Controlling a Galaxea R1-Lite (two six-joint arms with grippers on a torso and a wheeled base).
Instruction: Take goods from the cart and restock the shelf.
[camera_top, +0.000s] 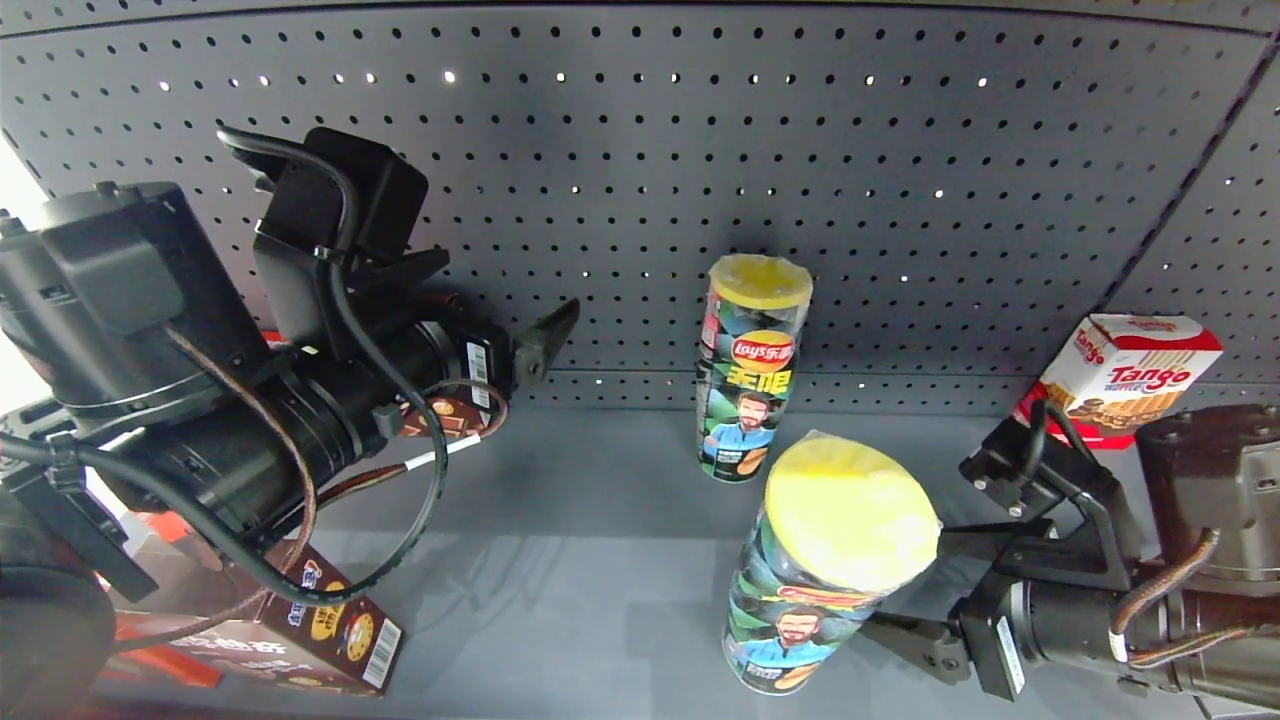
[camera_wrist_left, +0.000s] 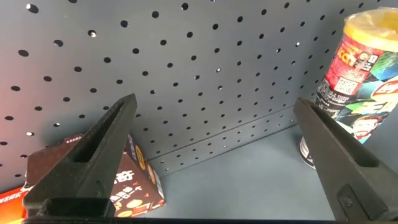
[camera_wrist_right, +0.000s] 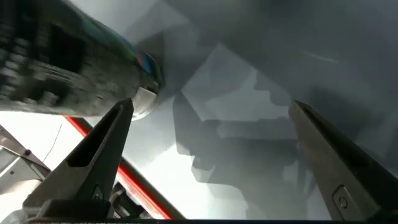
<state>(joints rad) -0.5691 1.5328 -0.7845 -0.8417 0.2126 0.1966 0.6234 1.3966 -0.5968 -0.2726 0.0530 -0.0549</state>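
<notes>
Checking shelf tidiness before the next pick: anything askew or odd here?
The front chip can looks tilted toward the open right gripper, while the back can stands straight; camera angle may exaggerate it. The brown box at front left lies skewed to the shelf edge.

Grey pegboard wall (camera_top: 900, 150) behind grey shelf (camera_top: 560, 520).

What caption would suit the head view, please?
Far chip can by the pegboard, near chip can beside the open right gripper.
</notes>
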